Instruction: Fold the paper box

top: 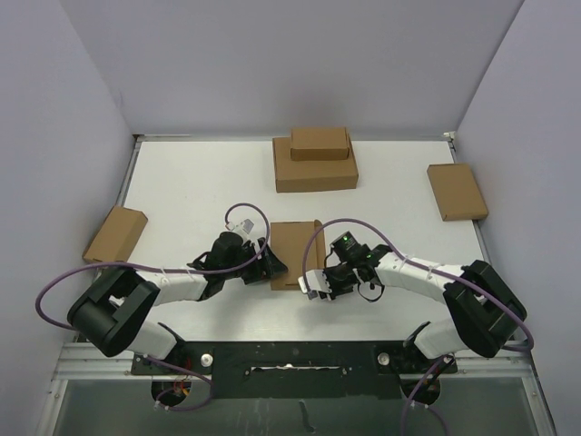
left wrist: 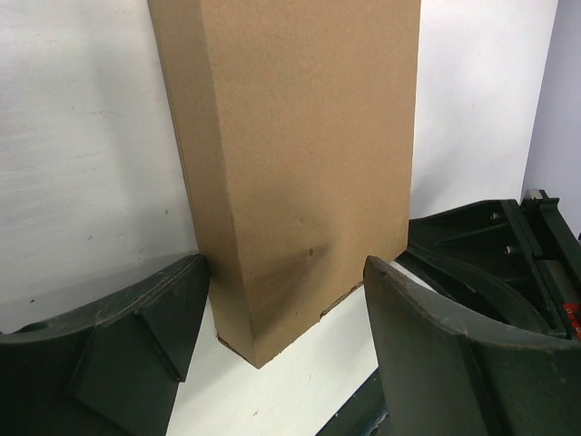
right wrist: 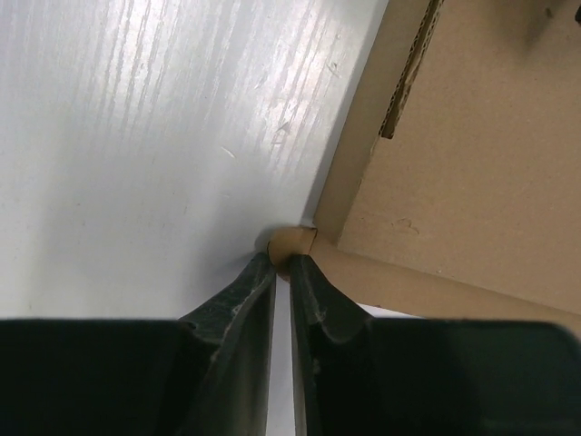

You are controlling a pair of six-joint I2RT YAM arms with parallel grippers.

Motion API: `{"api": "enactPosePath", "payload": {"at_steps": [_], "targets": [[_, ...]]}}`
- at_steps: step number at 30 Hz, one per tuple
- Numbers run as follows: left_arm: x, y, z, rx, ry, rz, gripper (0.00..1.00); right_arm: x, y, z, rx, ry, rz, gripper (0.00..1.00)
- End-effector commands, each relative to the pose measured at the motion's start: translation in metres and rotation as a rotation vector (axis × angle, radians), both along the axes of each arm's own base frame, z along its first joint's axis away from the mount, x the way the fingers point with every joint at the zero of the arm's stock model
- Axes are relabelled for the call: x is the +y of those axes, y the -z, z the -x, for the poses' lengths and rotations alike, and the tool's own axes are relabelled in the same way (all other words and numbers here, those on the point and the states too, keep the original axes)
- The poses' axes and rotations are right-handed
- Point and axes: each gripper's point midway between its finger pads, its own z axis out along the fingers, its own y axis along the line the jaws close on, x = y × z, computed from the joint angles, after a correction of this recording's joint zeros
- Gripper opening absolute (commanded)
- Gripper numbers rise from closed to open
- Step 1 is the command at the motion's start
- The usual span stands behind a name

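The paper box (top: pixel 295 252) is a flat brown cardboard mailer lying on the white table between my two grippers. My left gripper (top: pixel 274 264) is open at the box's left near corner. In the left wrist view the box (left wrist: pixel 300 136) fills the gap between the spread fingers (left wrist: pixel 127 350), and its near corner rests on the table. My right gripper (top: pixel 308 283) is at the box's near right corner. In the right wrist view the right gripper (right wrist: pixel 283 263) is shut on a small rounded tab at the corner of the box (right wrist: pixel 454 173).
A large brown box (top: pixel 315 169) with a smaller box (top: pixel 320 143) on top stands at the back. Another brown box (top: pixel 457 191) lies at the right edge and one (top: pixel 116 233) at the left edge. Grey walls surround the table (top: pixel 200 191).
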Motion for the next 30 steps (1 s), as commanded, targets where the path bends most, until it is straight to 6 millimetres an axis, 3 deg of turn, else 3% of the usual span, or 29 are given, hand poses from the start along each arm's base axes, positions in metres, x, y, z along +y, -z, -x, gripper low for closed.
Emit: {"api": "enactPosePath", "payload": {"at_steps": [1, 12, 30], "targets": [[0.009, 0.023, 0.01, 0.053, 0.001, -0.063, 0.69, 0.014, -0.018, -0.019, -0.047, 0.037, -0.052, 0.1], [0.01, 0.029, 0.011, 0.064, 0.008, -0.085, 0.69, 0.016, -0.03, -0.03, 0.019, 0.158, -0.085, 0.04], [0.009, 0.033, 0.011, 0.072, 0.023, -0.096, 0.69, 0.015, -0.024, -0.038, 0.103, 0.253, -0.033, 0.0]]}}
